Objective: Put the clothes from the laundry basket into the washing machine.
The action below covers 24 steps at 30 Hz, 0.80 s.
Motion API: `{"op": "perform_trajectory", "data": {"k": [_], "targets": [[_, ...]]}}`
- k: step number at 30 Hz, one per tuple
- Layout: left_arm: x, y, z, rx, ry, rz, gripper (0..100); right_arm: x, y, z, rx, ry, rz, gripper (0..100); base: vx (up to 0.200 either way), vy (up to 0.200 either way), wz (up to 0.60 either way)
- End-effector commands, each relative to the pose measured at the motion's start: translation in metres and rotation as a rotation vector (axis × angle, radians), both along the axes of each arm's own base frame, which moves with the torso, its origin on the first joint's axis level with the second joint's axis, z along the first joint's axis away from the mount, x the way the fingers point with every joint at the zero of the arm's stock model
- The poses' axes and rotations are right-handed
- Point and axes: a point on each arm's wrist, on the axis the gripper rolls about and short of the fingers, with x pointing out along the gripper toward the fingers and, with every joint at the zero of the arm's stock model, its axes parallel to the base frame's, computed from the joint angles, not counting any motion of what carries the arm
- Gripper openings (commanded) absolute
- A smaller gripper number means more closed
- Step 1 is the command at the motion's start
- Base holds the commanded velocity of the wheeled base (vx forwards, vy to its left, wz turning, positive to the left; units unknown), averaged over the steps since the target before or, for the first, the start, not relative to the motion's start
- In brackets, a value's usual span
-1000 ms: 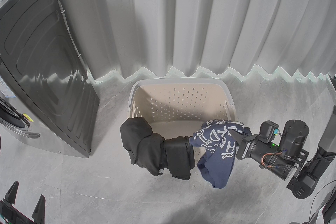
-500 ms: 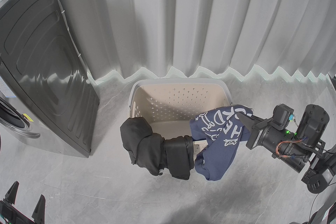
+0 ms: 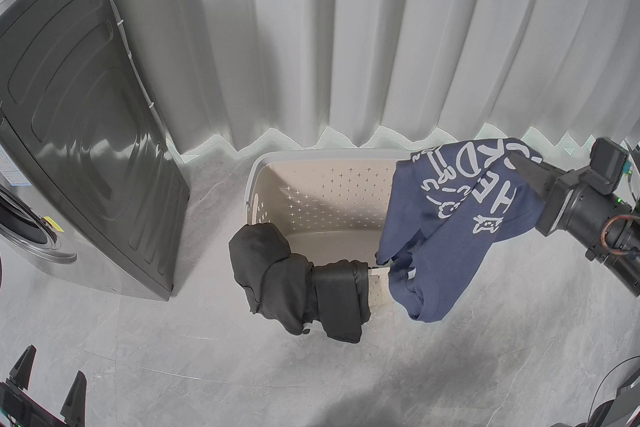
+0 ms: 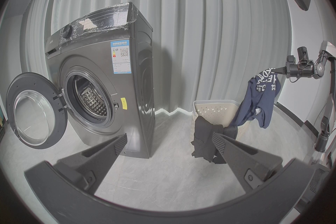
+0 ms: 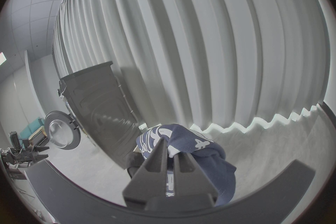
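Two garments, head view: a navy printed shirt (image 3: pixel 460 208) hangs from the clamped right hand (image 3: pixel 520 163) at the laundry basket's (image 3: pixel 320 153) three o'clock; a black garment (image 3: pixel 300 291) drapes its six o'clock rim. Left wrist view: left hand (image 4: pixel 168 137) spread, empty; washing machine (image 4: pixel 105 60) door open. Right wrist view: shirt pinched, seemingly mid lift-out; next, carry it into that machine.

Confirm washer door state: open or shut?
Open. The door is swung fully aside from the washer, and the drum shows through the opening.
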Motion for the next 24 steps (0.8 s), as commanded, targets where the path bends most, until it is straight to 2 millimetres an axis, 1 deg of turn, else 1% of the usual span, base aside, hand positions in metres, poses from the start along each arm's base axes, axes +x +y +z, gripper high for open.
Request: {"op": "perform_trajectory", "data": {"k": [1, 10, 13, 19, 24], "targets": [[0.0, 0.0, -0.005, -0.002, -0.002, -0.001, 100, -0.016, -0.013, 0.011, 0.024, -0.055, -0.066, 0, 0.0, 0.0, 0.0], [0.0, 0.0, -0.005, -0.002, -0.002, 0.001, 100, -0.022, -0.017, 0.007, 0.001, -0.061, -0.076, 0, -0.2, 0.0, 0.0], [0.0, 0.0, -0.005, -0.002, -0.002, 0.001, 100, -0.025, -0.019, 0.009, 0.004, -0.074, -0.066, 0, -0.2, 0.0, 0.0], [0.0, 0.0, -0.005, -0.002, -0.002, 0.001, 100, -0.03, -0.021, 0.005, -0.002, -0.069, -0.044, 0, 0.0, 0.0, 0.0], [0.0, 0.0, -0.005, -0.002, -0.002, 0.001, 100, -0.031, -0.021, 0.004, -0.004, -0.068, -0.037, 0, 0.0, 0.2, 0.0]]}}
